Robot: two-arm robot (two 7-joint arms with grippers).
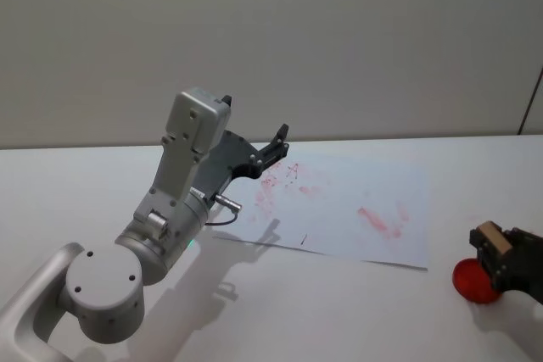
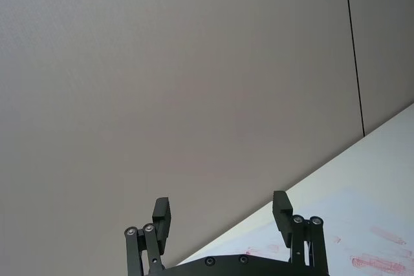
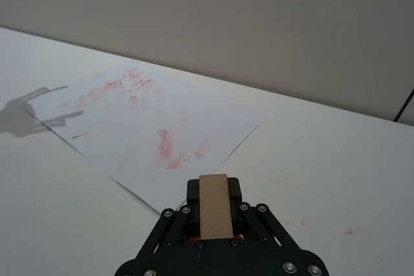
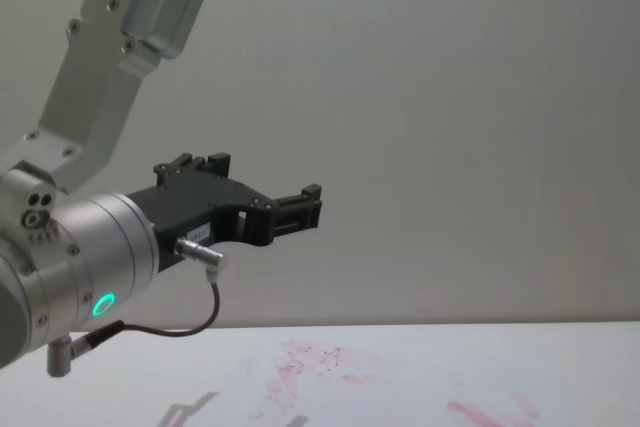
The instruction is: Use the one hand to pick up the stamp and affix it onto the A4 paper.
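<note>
The stamp (image 1: 489, 236), a light-brown wooden block, stands upright between the fingers of my right gripper (image 1: 496, 247), which is shut on it at the table's right front. In the right wrist view the stamp (image 3: 214, 205) points toward the A4 paper (image 3: 154, 127), which lies beyond it and off to one side. The white A4 paper (image 1: 356, 205) with red smudges lies flat mid-table, to the left of the stamp. My left gripper (image 1: 277, 143) hangs open in the air above the paper's far left corner, its fingers (image 2: 161, 214) spread with nothing between them.
A round red ink pad (image 1: 472, 284) sits on the table right under the right gripper. The silver left arm (image 1: 174, 209) rises from the front left and casts a shadow at the paper's left edge. A plain wall (image 1: 339, 40) closes off the back.
</note>
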